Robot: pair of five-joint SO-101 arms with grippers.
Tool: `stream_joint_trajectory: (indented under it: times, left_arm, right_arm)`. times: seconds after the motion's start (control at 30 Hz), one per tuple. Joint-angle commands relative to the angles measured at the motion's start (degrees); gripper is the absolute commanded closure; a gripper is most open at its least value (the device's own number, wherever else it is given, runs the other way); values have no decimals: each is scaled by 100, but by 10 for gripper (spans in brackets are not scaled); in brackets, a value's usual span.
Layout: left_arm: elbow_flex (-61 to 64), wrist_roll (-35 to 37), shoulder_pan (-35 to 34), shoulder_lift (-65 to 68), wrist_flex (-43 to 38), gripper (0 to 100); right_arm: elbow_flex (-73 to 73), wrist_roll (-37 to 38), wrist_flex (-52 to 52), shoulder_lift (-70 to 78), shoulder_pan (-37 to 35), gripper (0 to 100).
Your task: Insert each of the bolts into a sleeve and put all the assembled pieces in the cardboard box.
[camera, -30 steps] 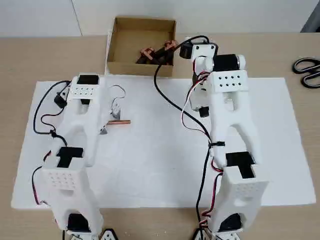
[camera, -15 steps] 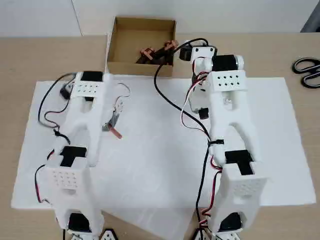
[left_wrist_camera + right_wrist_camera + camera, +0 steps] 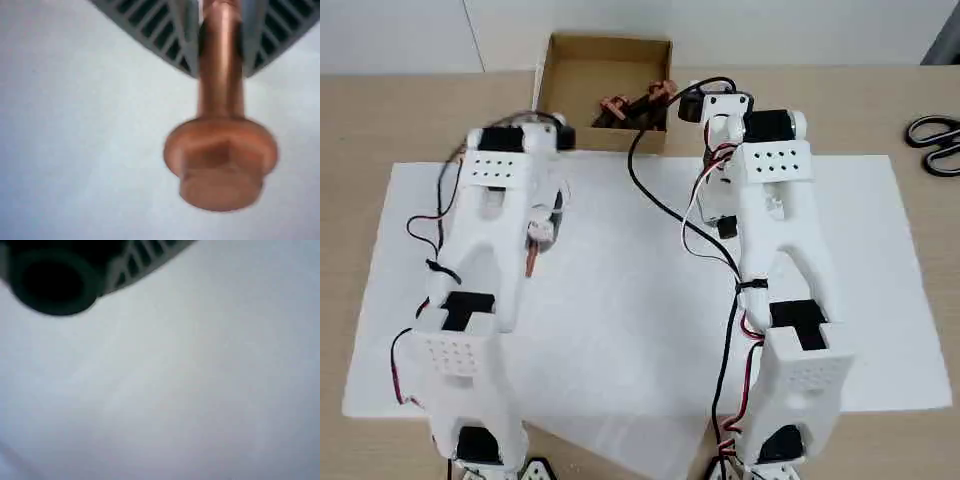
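Our left pincer (image 3: 220, 30) is clamped on the shaft of a copper bolt (image 3: 220, 160), whose head hangs over the white sheet (image 3: 620, 340). Our right pincer (image 3: 87, 265) holds a black sleeve (image 3: 50, 282) above that sheet. At the surface's (image 3: 380, 110) far edge, the cardboard box (image 3: 605, 42) contains assembled pieces (image 3: 632, 106).

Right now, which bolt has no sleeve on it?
The copper bolt in the left gripper, over the white sheet, is bare; the others lie sleeved in the cardboard box. The right gripper holds a black sleeve.
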Motion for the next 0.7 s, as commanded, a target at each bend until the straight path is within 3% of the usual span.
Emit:
stream_joint_trajectory:
  times: [0.0,0.17,0.33,0.67]
  left_arm:
    - [4,-677,-18,141,9,994]
    - [-4,-633,-35,246,-220,984]
    - [4,-404,-79,-149,-440,908]
    - [40,-396,-141,-264,-703,904]
  right_arm:
    - [-62,26,-31,-75,-4,991]
    - [-62,26,-31,-75,-4,991]
    - [-62,26,-31,-84,4,991]
    - [-62,26,-31,-84,-4,991]
